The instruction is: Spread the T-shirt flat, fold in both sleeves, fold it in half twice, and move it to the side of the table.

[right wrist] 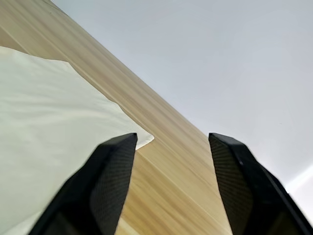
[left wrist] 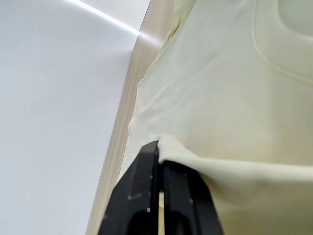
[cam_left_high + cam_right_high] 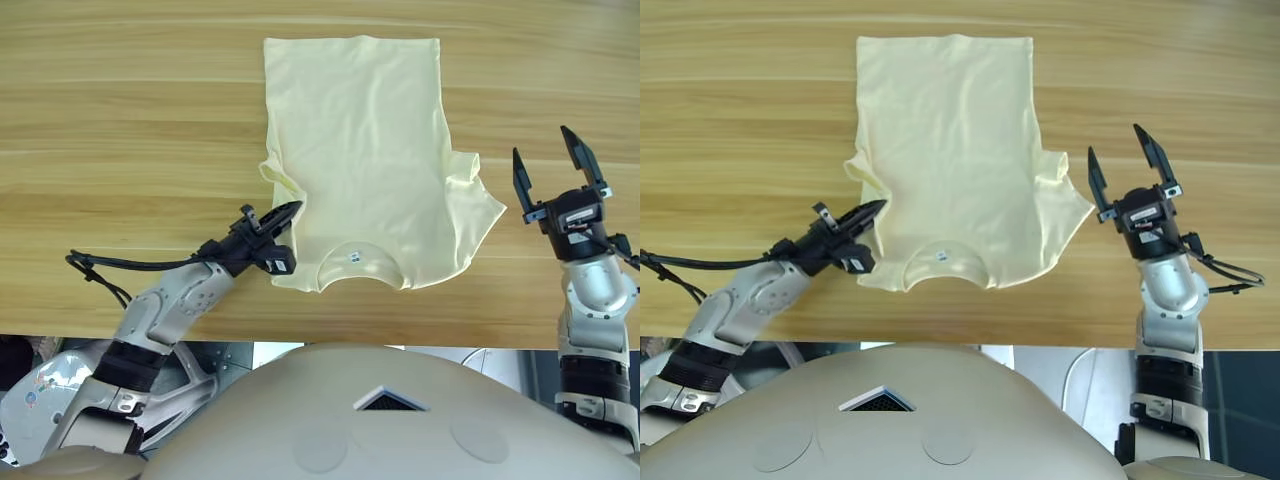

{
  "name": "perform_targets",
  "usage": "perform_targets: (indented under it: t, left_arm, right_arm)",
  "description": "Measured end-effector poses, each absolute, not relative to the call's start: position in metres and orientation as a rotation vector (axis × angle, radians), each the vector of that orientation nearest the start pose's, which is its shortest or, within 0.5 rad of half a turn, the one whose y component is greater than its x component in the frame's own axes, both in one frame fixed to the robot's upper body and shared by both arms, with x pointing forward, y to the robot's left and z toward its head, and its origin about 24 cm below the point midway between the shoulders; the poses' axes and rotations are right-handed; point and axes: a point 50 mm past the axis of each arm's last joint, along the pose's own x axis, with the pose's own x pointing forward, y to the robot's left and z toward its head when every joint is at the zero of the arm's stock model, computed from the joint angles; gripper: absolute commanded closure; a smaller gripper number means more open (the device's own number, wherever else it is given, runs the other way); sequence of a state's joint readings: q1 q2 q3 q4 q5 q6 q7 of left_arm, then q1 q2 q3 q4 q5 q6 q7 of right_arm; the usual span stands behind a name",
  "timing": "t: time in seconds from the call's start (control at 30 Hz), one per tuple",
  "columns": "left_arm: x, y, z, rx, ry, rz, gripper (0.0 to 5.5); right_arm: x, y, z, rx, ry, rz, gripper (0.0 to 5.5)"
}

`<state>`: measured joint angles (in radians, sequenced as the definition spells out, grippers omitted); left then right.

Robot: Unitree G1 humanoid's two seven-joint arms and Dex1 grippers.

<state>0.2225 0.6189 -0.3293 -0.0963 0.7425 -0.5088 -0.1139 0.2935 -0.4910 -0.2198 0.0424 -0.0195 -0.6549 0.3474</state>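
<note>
Two grippers: each one is a black pincer with two fingers, and the two stand at opposite sides of the garment.
Left gripper (image 3: 290, 210): it lies low over the table, and its fingers are pressed together on a fold of cloth at the left sleeve. The left wrist view shows the fabric caught between the tips.
Right gripper (image 3: 542, 145): it points about level, away from me, with the fingers spread wide and holds nothing. It is just beside the right sleeve and does not touch it.
Left sleeve (image 3: 280, 180): it looks gathered and partly drawn in toward the body, not lying flat.
Right sleeve (image 3: 475, 205): it lies spread outward on the wood, not folded.
Pale yellow short-sleeved cotton T-shirt (image 3: 360, 150): it lies flat in the middle of the table, with the round collar (image 3: 360, 268) toward the robot and the hem at the far end.
Light brown wooden table (image 3: 120, 100): the boards run from side to side under the garment.
Step in hand: I judge it is the folding of the sleeves, beginning with the left one.
Next move: the pinched sleeve must probably be carried across onto the chest and let go smoothly. After that the right pincer must come down on the edge of its own sleeve.
Care: a too strong pull could drag the whole garment askew.
</note>
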Motion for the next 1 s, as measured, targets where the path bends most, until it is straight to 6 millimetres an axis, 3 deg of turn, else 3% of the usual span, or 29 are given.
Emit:
perform_targets:
  t: [0.27, 0.63, 0.7, 0.77, 0.9, 1.0]
  left_arm:
    - [0.181, 0.147, 0.014, 1.166, -0.246, -0.828, 4.31]
    - [0.174, 0.147, 0.009, 1.149, -0.210, -0.871, 2.53]
    - [0.177, 0.150, 0.013, 1.126, -0.221, -0.806, 2.24]
    - [0.188, 0.157, 0.025, 1.105, -0.256, -0.664, 2.21]
    - [0.196, 0.166, 0.033, 1.119, -0.271, -0.574, 2.21]
    - [0.199, 0.167, 0.046, 1.090, -0.324, -0.507, 2.21]
  right_arm:
    - [0.179, -0.260, 0.067, -0.632, -0.247, 0.291, 2.81]
    - [0.179, -0.256, 0.067, -0.627, -0.250, 0.302, 2.81]
    - [0.180, -0.256, 0.067, -0.626, -0.249, 0.303, 2.81]
    - [0.180, -0.256, 0.066, -0.623, -0.245, 0.302, 2.81]
    - [0.180, -0.256, 0.067, -0.640, -0.244, 0.292, 2.81]
    - [0.174, -0.266, 0.077, -0.816, -0.235, 0.308, 2.81]
